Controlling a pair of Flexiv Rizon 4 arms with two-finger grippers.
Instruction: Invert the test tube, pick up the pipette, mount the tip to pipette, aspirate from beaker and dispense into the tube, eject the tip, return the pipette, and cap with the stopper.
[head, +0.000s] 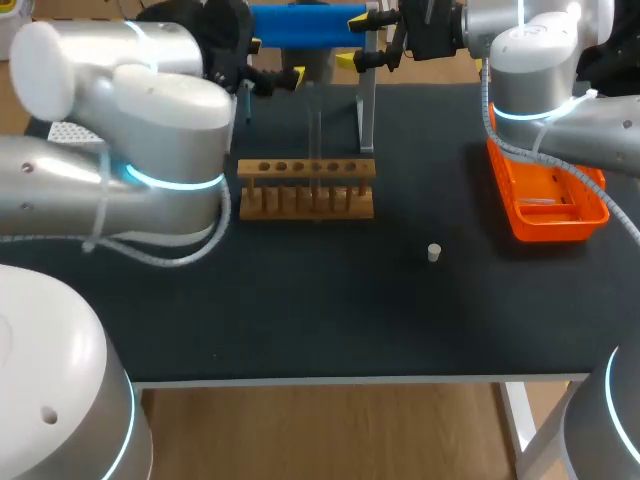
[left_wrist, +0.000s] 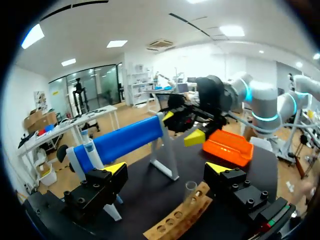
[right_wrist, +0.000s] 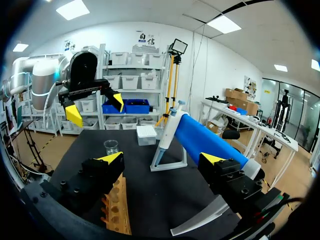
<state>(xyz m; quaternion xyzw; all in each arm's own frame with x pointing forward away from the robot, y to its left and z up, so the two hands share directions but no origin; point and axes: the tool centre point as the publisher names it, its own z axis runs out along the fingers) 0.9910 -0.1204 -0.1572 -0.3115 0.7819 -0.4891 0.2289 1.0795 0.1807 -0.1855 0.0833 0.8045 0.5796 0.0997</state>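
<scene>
One test tube (head: 316, 150) stands upright in the single wooden rack (head: 305, 190) at the middle of the table (head: 300, 320). One stopper (head: 434, 252) lies apart to the rack's right, one orange tray (head: 550, 205) sits further right, and one blue pipette (head: 305, 25) rests on its stand behind the rack. One beaker (right_wrist: 111, 146), apparently clear glass, stands ahead of the right end effector (right_wrist: 161, 159). Both arms are raised over the table's far side, facing one another, and the left end effector (left_wrist: 167, 170) and the right one each have their fingers spread wide, gripping nothing.

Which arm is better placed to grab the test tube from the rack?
Left. The test tube stands in the rack just ahead of the open left gripper; the right gripper faces the blue pipette, with the rack beside it.
</scene>
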